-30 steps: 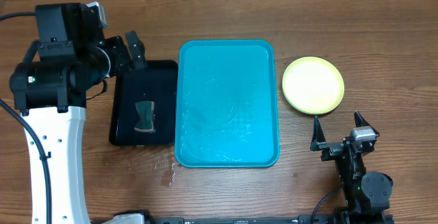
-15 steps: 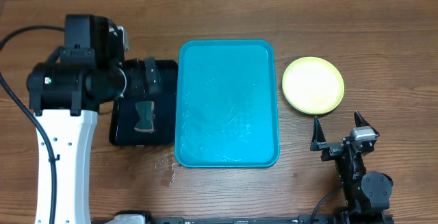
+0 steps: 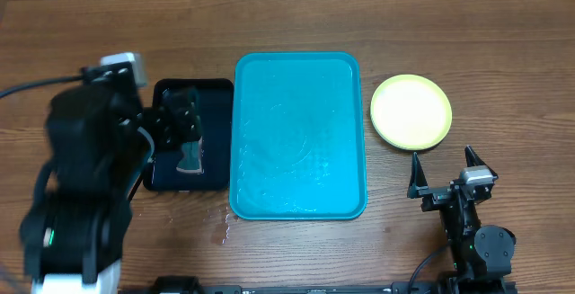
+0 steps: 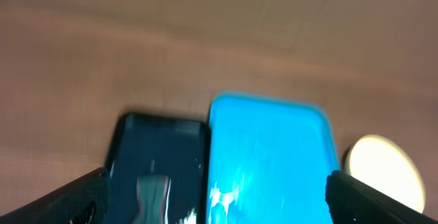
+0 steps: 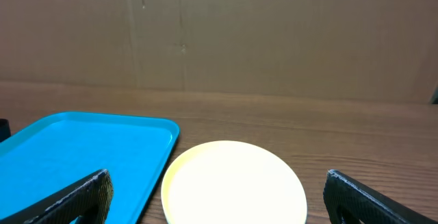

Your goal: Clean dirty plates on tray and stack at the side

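Note:
The turquoise tray [image 3: 299, 135] lies mid-table with a wet sheen and no plate on it; it also shows in the wrist views [image 4: 267, 155] [image 5: 75, 155]. A pale yellow-green plate [image 3: 411, 111] [image 5: 233, 183] rests on the wood to the right of the tray, blurred in the left wrist view [image 4: 382, 169]. My left gripper [image 3: 181, 121] [image 4: 219, 207] hangs open over the black tray, holding nothing. My right gripper [image 3: 443, 173] [image 5: 222, 200] stands open just in front of the plate, apart from it.
A black tray [image 3: 190, 137] [image 4: 161, 162] sits against the turquoise tray's left side, holding a grey-green hourglass-shaped piece [image 3: 190, 155] [image 4: 152, 196]. A few water drops [image 3: 220, 227] lie on the wood near the tray's front left corner.
My left arm has swung toward the front of the table, and its gripper is now over the black tray. The right arm, plate and trays have not moved.

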`<state>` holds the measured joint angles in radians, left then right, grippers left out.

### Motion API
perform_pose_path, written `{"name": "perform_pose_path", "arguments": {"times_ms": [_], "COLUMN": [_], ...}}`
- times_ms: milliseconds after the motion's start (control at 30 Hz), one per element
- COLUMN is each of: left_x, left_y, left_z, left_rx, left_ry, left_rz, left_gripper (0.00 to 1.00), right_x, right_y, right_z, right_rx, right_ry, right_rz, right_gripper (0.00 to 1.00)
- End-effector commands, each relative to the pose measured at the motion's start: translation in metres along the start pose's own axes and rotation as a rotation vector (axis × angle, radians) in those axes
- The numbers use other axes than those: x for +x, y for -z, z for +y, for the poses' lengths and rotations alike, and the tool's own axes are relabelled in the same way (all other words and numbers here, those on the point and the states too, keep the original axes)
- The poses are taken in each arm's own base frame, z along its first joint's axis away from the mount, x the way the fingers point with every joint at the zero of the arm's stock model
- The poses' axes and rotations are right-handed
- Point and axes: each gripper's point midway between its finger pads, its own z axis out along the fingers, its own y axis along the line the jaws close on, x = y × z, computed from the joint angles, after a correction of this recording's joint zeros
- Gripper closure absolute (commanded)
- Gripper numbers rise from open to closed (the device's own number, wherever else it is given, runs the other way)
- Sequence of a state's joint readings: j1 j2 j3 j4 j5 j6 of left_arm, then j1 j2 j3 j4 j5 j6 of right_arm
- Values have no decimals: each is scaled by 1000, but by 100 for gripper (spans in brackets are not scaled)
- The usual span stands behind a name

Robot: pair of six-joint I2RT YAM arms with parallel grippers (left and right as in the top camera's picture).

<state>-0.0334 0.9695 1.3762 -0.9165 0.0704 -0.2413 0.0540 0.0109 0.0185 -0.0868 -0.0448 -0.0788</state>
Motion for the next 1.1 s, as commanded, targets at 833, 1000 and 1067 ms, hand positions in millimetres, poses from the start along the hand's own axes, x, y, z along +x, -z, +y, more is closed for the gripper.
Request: {"name": "perform_pose_path", "arguments": {"times_ms": [833,1000,1067], "left_x": [-14,-1,4], "left_y": [196,197,197], "left_z": [-15,-12,-11], "left_rx": [161,184,194], "left_ry": [-86,-91,-93], "left_rz": [-768,-868,-910], "left_gripper": [0,0,0], "right_x": [2,2,2], "right_y": [0,0,0], "right_z": [1,1,1], "right_rx": [-4,-4,-4], "right_ry": [-3,-3,-3], "right_rz": [-3,-3,-3], "right_gripper": [0,1,0]}}
